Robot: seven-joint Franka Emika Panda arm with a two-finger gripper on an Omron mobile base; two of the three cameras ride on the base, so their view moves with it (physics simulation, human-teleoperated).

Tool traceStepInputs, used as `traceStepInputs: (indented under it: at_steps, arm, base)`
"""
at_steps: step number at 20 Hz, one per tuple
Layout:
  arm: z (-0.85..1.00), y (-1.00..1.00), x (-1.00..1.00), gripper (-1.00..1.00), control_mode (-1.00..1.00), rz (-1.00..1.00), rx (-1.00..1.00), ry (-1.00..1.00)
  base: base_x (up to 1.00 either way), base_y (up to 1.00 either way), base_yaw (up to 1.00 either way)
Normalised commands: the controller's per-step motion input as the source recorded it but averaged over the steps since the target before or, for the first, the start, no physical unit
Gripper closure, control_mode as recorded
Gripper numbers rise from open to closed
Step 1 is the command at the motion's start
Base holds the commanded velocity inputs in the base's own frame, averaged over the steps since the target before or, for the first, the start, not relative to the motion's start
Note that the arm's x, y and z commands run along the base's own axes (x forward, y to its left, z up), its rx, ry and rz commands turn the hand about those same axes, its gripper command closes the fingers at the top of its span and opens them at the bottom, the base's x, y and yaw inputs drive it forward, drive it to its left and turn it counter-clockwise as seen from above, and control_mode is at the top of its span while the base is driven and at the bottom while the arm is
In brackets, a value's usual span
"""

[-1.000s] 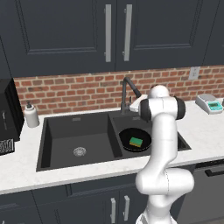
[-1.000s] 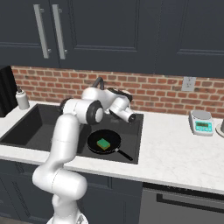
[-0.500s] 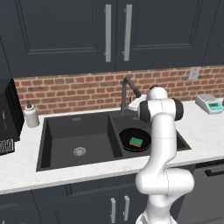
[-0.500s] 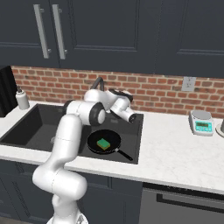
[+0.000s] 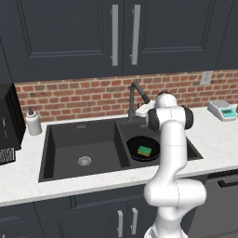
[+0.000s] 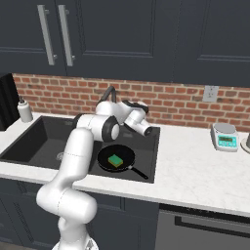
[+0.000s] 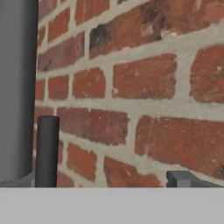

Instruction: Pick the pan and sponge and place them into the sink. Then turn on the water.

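Since the earlier frame, only the hand has shifted a little by the faucet (image 5: 136,95), while the pan (image 6: 116,158) and sponge (image 6: 115,160) lie where they were. With its 2 fingers spread wide and holding nothing, the gripper (image 5: 141,109) sits up near the faucet neck, facing the brick wall (image 7: 144,87). In the sink (image 5: 81,135), the pan rests flat in the right basin, its handle pointing toward the front right corner, with the sponge lying green side up on it.
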Motion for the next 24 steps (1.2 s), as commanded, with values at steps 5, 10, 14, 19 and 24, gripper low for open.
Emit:
traceStepInputs:
  at_steps: [5, 10, 14, 19, 24]
  arm:
    - [0.00, 0.00, 0.00, -1.00, -1.00, 0.00, 0.01, 0.00]
    - [0.00, 0.04, -0.05, -1.00, -1.00, 0.00, 0.02, 0.00]
    - [0.00, 0.04, -0.16, -1.00, -1.00, -0.01, 0.03, 0.00]
    - [0.00, 0.03, -0.24, -1.00, -1.00, -0.03, 0.03, 0.00]
    - [0.01, 0.08, -0.03, -1.00, -1.00, -0.03, 0.02, 0.00]
  base:
    - [0.00, 0.00, 0.00]
    - [0.00, 0.00, 0.00]
    - [0.00, 0.00, 0.00]
    - [0.00, 0.00, 0.00]
    - [0.00, 0.00, 0.00]
